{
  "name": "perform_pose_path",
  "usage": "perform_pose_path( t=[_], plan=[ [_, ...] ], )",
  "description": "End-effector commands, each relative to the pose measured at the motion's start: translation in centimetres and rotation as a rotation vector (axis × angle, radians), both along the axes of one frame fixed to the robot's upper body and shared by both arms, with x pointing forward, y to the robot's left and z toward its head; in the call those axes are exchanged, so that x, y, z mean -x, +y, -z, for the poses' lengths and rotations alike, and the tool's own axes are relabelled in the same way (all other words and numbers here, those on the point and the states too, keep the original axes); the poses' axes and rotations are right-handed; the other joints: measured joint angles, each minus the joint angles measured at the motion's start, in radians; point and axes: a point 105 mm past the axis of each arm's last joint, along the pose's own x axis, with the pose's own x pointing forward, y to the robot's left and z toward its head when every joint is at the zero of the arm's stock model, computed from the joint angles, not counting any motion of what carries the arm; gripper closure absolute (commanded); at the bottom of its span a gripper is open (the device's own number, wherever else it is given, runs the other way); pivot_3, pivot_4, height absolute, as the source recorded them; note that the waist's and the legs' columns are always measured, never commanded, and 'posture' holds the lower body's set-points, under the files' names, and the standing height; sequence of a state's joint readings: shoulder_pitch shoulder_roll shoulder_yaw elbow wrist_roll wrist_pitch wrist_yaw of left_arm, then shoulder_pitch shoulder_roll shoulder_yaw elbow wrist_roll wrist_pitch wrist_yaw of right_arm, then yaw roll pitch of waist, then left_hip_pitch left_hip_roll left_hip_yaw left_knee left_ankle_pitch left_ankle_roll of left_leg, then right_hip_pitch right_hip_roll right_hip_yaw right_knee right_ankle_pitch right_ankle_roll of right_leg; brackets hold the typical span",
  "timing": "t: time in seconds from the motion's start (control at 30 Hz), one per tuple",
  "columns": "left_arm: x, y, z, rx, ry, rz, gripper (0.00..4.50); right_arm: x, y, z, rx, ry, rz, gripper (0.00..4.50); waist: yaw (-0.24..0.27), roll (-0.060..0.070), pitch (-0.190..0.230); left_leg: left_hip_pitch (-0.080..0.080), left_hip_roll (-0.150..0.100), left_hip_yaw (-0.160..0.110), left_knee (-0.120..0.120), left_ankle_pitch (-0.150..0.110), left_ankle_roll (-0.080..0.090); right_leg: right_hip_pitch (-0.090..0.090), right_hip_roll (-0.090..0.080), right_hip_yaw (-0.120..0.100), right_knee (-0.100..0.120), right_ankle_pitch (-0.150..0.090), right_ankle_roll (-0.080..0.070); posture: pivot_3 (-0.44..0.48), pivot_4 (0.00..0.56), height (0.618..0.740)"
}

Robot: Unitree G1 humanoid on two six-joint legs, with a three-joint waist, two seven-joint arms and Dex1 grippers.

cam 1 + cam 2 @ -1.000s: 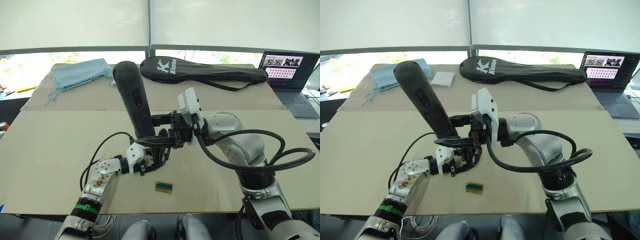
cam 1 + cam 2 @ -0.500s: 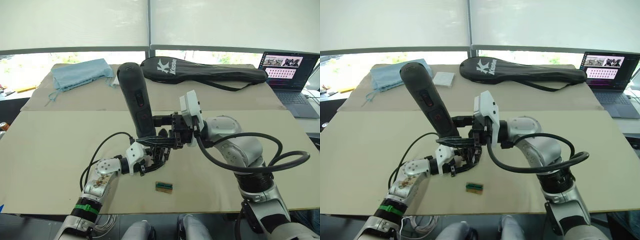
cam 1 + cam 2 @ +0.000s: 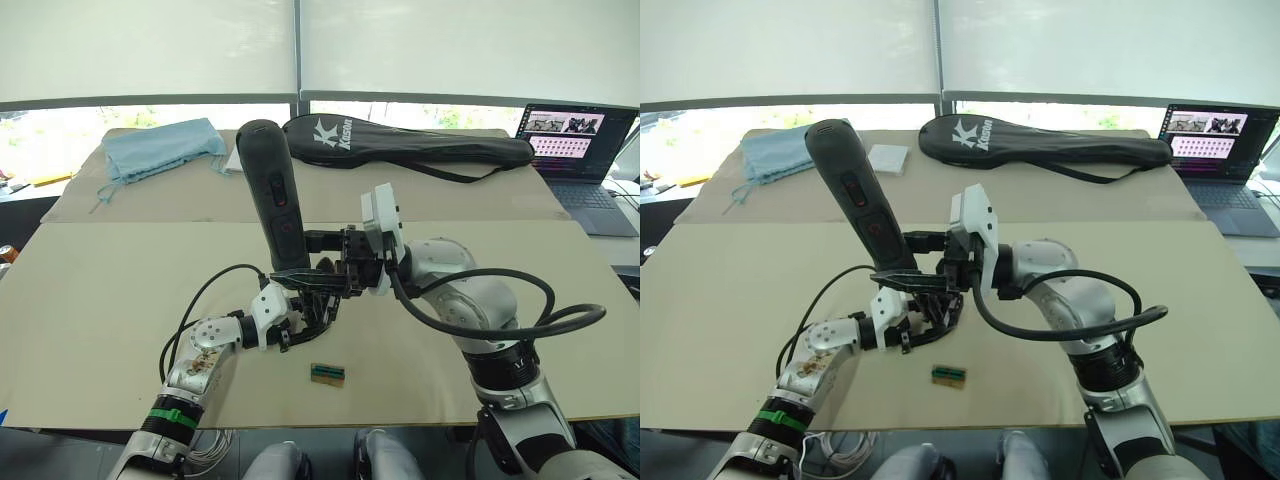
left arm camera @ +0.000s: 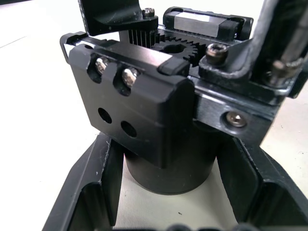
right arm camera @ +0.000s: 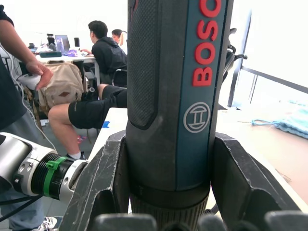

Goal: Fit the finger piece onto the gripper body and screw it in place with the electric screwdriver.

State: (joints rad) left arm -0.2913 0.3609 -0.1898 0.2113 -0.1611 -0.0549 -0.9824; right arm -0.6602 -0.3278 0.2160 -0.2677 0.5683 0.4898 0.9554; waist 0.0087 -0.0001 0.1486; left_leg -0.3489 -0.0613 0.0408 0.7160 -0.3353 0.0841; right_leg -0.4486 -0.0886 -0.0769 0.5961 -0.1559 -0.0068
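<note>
Tabletop (image 3: 120,300), gripper body (image 4: 159,120) between left end effector (image 3: 305,318) fingers

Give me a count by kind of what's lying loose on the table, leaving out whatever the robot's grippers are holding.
Racket bag: 1
Blue cloth: 1
Small green-and-tan box: 1
White square pad: 1
Total: 4

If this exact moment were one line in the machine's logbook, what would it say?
left hand: shut on gripper body | right hand: shut on electric screwdriver, tilted, tip down at gripper body | green-and-tan box: on table, apart
</note>
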Motion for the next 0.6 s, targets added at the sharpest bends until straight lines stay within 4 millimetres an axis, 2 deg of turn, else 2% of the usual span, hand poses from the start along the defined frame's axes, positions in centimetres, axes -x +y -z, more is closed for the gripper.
perform_pose_path(
  t=[0.03, 0.2, 0.6],
  plan=[
    [0.7, 0.2, 2.1, -0.045, 0.088, 0.005, 2.20, -0.4, -0.1, 1.0, 0.024, 0.037, 0.026, 2.58, 0.000, 0.000, 0.000, 0.002, 0.000, 0.000, -0.001, 0.000, 0.000, 0.002, 0.000, 0.000, 0.000, 0.000, 0.000, 0.000, 0.150, 0.740],
    [0.8, 0.4, 2.2, -0.049, 0.091, 0.003, 2.20, -0.4, -0.3, 2.1, 0.044, 0.070, 0.029, 2.58, -0.002, 0.000, 0.000, 0.012, 0.001, 0.000, -0.004, -0.001, -0.001, 0.011, 0.000, 0.003, -0.002, -0.001, 0.000, 0.000, 0.150, 0.740],
    [0.7, 0.5, 2.1, -0.051, 0.087, -0.001, 2.20, -0.7, -0.2, 3.9, 0.071, 0.111, 0.055, 2.58, -0.002, 0.000, -0.001, 0.013, 0.001, 0.000, -0.004, -0.002, -0.003, 0.011, 0.000, 0.005, -0.001, -0.001, 0.000, 0.000, 0.150, 0.740]
  ],
)
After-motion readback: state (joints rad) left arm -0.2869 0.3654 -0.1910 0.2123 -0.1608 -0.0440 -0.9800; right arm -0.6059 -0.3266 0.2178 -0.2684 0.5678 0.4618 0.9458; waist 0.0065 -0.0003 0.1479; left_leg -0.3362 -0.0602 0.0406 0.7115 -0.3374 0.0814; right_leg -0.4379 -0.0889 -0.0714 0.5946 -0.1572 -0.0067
